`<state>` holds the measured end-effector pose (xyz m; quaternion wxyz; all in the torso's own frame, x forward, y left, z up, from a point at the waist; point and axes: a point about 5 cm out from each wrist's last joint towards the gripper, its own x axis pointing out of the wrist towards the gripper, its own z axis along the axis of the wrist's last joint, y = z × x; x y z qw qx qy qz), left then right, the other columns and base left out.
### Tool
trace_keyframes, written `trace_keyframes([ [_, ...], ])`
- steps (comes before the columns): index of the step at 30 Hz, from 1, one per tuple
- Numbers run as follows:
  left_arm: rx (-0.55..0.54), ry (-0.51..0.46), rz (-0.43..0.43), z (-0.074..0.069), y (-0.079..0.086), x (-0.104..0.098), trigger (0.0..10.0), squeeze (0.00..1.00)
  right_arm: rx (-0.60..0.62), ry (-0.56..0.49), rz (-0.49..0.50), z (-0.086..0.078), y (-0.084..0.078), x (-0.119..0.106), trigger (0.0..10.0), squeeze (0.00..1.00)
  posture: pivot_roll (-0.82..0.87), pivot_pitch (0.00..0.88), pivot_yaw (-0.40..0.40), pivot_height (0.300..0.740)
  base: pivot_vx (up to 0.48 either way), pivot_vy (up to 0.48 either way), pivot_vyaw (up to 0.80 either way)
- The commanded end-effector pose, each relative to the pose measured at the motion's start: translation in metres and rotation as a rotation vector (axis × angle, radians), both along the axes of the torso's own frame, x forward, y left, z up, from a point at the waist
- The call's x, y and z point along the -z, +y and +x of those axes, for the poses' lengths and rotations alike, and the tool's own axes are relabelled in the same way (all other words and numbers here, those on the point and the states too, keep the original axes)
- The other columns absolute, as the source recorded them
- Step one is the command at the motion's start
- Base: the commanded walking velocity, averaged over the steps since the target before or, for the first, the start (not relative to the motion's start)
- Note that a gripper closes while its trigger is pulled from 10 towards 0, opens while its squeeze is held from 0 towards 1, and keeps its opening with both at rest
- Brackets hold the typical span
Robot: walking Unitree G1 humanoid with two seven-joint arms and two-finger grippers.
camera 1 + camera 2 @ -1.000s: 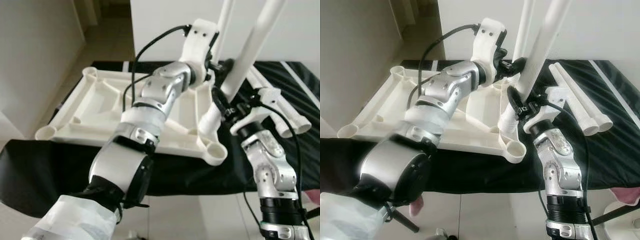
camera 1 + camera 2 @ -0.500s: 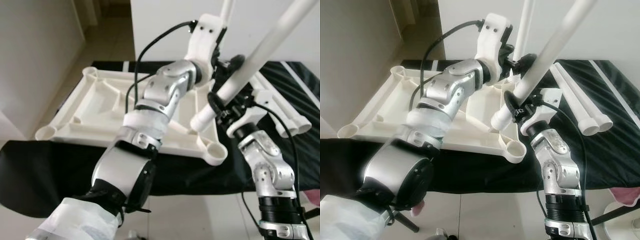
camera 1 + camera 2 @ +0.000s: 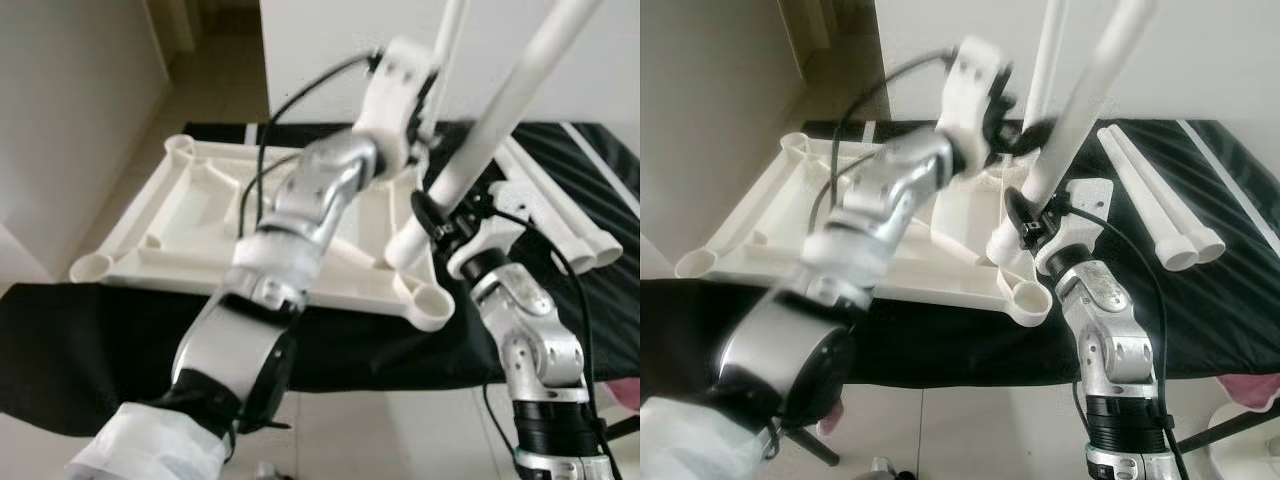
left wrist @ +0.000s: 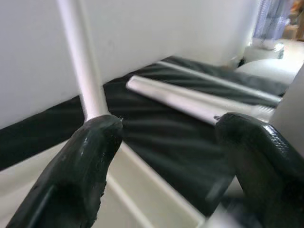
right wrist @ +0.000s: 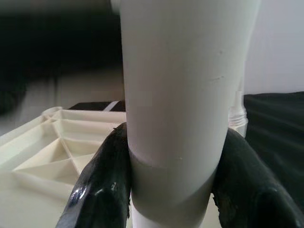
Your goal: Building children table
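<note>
White plastic tabletop lies upside down on the black-covered counter. Right gripper is clenched around a white table leg, tilted, its lower end near the tabletop's near right corner socket. Left gripper, fingers spread apart, hovers beside an upright leg at the far right corner; two more legs lie to the right.

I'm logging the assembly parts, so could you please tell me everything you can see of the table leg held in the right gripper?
The leg is a long, smooth white tube, plastic by the look of it. It tilts, its top leaning right and out of frame. The right gripper is shut on it near the lower end, black fingers pressed on both sides. Its lower end sits just above the upturned tabletop, near the front right corner socket; contact there cannot be told.
</note>
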<state>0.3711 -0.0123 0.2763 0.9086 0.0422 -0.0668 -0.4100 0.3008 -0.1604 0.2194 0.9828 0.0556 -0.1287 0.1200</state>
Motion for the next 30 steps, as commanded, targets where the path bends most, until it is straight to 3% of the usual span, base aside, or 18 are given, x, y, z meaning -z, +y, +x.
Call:
trace_keyframes([
  [1,0.0,-0.051,0.019,-0.002,0.0,-0.004,10.0,0.0,0.024,-0.005,-0.002,-0.003,-0.002,-0.002,10.0,0.0,0.01,0.0,0.011,0.74,0.0,0.0,0.0],
  [7,-0.008,-0.095,0.078,-0.01,0.016,0.034,10.0,0.0,0.081,0.017,-0.009,-0.008,-0.003,-0.002,10.0,0.0,0.01,0.0,0.009,0.74,0.0,0.0,0.0],
  [14,0.02,-0.109,0.104,-0.02,0.027,0.057,10.0,0.0,0.12,0.031,-0.01,-0.012,-0.002,-0.002,10.0,0.0,0.01,0.0,0.012,0.74,0.0,0.0,0.0],
  [16,0.085,-0.109,0.128,-0.033,0.039,0.078,10.0,0.0,0.136,0.035,-0.028,-0.02,0.0,0.0,10.0,0.0,0.01,0.0,0.011,0.74,0.0,0.0,0.0],
  [19,0.112,-0.099,0.131,-0.038,0.043,0.086,10.0,0.0,0.137,0.037,-0.033,-0.023,0.0,0.001,10.0,0.0,0.01,0.0,0.011,0.74,0.0,0.0,0.0],
  [21,0.189,-0.082,0.147,-0.052,0.051,0.1,10.0,0.0,0.138,0.046,-0.039,-0.03,0.001,0.004,10.0,0.0,0.01,0.0,0.009,0.74,0.0,0.0,0.0],
  [26,0.271,-0.091,0.223,-0.069,0.056,0.12,10.0,0.0,0.12,0.057,-0.056,-0.037,0.002,0.007,10.0,0.0,0.0,0.0,0.007,0.74,0.0,0.0,0.0],
  [30,0.3,-0.074,0.24,-0.073,0.056,0.125,10.0,0.0,0.113,0.064,-0.057,-0.038,0.002,0.009,10.0,0.0,0.01,0.0,0.005,0.74,0.0,0.0,0.0],
])
